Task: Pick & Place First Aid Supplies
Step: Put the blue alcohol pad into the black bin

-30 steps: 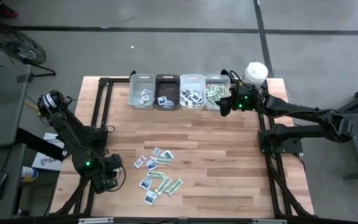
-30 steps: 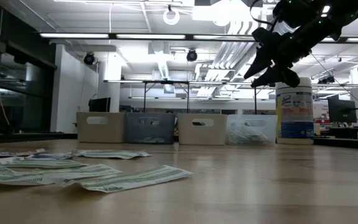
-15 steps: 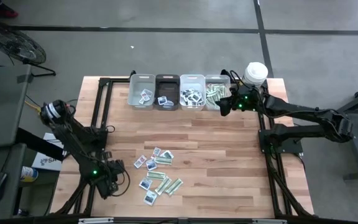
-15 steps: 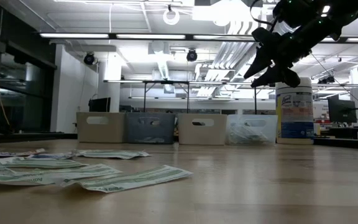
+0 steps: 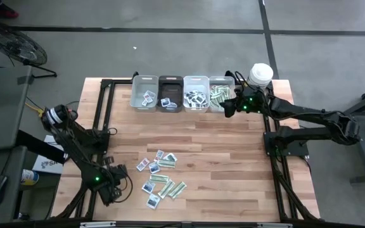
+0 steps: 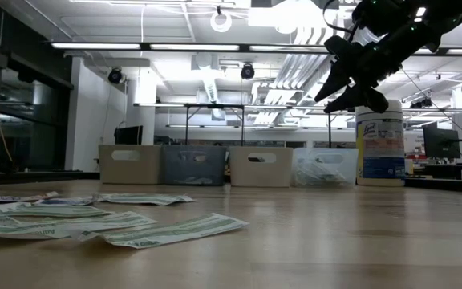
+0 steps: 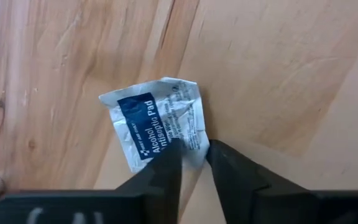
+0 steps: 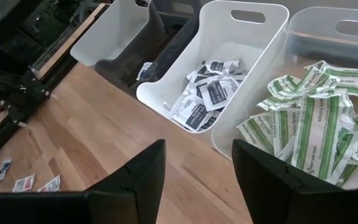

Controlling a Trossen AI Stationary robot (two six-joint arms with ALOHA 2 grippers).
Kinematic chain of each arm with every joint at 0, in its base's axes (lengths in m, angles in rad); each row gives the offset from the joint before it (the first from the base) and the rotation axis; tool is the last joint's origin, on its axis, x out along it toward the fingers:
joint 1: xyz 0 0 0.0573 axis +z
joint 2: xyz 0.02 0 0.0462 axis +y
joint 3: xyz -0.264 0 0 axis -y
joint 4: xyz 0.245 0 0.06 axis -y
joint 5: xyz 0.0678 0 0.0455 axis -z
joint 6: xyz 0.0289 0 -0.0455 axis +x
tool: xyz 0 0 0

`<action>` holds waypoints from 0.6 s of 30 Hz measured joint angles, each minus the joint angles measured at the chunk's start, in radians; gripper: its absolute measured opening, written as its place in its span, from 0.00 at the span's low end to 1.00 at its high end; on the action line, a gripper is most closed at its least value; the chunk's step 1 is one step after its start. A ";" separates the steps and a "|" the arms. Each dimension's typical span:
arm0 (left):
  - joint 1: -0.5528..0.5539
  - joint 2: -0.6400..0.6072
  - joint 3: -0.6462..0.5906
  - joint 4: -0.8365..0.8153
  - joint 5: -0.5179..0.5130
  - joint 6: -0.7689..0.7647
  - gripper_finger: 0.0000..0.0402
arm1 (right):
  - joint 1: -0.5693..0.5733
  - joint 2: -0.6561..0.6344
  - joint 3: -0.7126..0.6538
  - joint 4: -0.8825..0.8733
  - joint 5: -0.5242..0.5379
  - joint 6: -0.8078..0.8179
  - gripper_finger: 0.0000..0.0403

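The worktop (image 5: pixel 220 152) is pale butcher-block wood, its planks running across, framed by a black metal rig on a grey concrete floor (image 5: pixel 170 50). Along its far edge stand four small rectangular plastic bins (image 5: pixel 182 93), beside a tall white round canister with a blue label (image 6: pixel 379 148). Near the front lies a loose scatter of small flat paper packets (image 5: pixel 160 177), green-and-white strips and squarish white ones with blue marks.

The left gripper (image 7: pixel 191 163) is low at the front left corner, its jaws narrowed onto the edge of a crumpled white alcohol pad packet with a dark-blue label (image 7: pixel 157 124) lying on the wood.

The right gripper (image 8: pixel 197 165) hangs above the clear bin of green-and-white strips (image 8: pixel 316 124), jaws apart and holding nothing.

Behind, the low view shows a bright hall with ceiling strip lights (image 6: pixel 159 46) and ducts.
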 joint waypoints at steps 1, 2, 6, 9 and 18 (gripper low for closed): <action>0.000 0.005 0.001 0.001 0.000 -0.004 0.19 | 0.000 0.000 0.000 0.000 0.000 0.000 0.44; 0.000 0.007 0.001 0.003 0.000 -0.007 0.16 | 0.000 0.000 0.000 0.000 0.000 0.003 0.44; 0.000 0.010 0.001 0.013 0.002 -0.007 0.04 | 0.000 0.000 0.000 0.000 -0.003 0.018 0.44; 0.000 0.010 0.002 0.011 0.003 -0.010 0.02 | 0.000 0.000 0.000 -0.001 -0.005 0.018 0.44; 0.002 0.021 0.095 -0.172 -0.003 0.028 0.00 | 0.000 0.000 0.000 0.029 -0.089 0.009 0.44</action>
